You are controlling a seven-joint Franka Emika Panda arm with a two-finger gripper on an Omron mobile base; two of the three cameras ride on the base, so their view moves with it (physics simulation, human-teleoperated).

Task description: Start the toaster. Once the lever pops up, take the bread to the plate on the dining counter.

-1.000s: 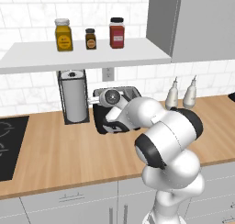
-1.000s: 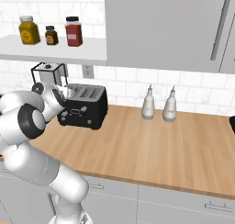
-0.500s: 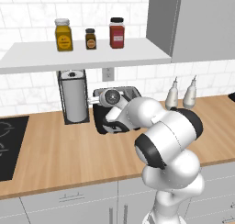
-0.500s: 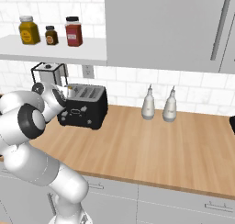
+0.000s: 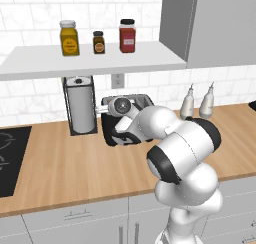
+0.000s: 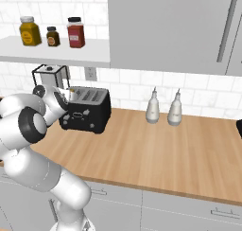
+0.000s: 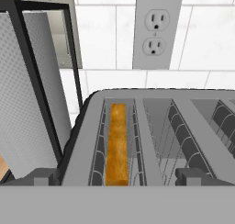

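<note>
One slice of bread [image 7: 117,145] sits deep in the toaster [image 6: 86,109]; the gripper's [image 6: 71,93] spread fingers could miss the lever.

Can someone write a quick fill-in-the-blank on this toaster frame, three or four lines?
1. The bread sits in the toaster's ____ slot as the hand view shows it.
2. Beside the toaster stands a roll of ____ in a black wire holder.
3. The shelf above carries ____ jars.
4. On the tiled wall behind the toaster is a power ____.

Missing words: leftmost; paper towel; three; outlet
</note>
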